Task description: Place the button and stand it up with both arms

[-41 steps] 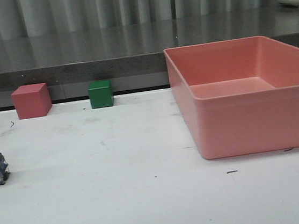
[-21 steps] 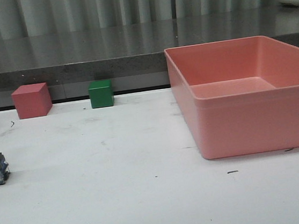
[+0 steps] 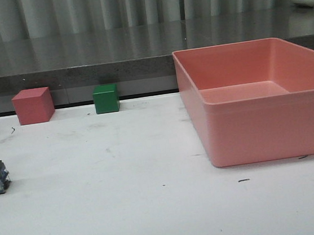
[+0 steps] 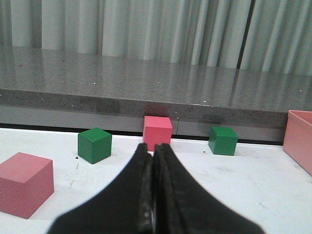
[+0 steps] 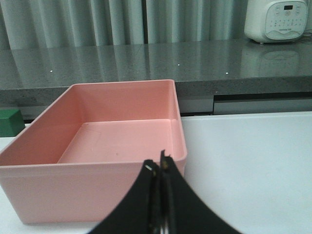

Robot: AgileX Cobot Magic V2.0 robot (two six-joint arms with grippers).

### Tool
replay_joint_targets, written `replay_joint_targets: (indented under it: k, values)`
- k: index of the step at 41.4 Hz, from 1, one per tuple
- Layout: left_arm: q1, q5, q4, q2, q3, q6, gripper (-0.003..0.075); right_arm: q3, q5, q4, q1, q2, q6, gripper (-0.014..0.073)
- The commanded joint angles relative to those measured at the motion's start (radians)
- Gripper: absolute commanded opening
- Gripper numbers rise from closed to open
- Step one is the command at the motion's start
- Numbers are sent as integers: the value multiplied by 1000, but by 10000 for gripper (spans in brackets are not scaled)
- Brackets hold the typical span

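You face a white table (image 3: 156,208), lightly scuffed. Behind it runs a grey speckled counter (image 3: 81,52), glossy with reflections. Grey-green pleated curtains (image 3: 105,7) close off the back.

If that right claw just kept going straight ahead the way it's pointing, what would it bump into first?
Most likely the curtain at the back, after passing over the pink bin, which stands right in front of the shut right gripper; how far ahead is hard to judge.
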Motion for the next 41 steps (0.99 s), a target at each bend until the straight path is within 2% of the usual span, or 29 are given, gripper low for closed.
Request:
replay_joint_targets:
  k: [1, 12, 26, 41]
  values:
    - [4, -87, -9, -23, 15, 0, -20, -2, -87, -27, -11, -19, 4, -68]
    - [4, -87, -9, -23, 15, 0, -20, -2, -95, -109, -9, -19, 101, -68]
    - [4, -87, -9, -23, 15, 0, -20, -2, -101, -106, 7, -19, 29, -68]
    - [4, -87, -9, -23, 15, 0, -20, -2, -108, -77, 25, -19, 14, -68]
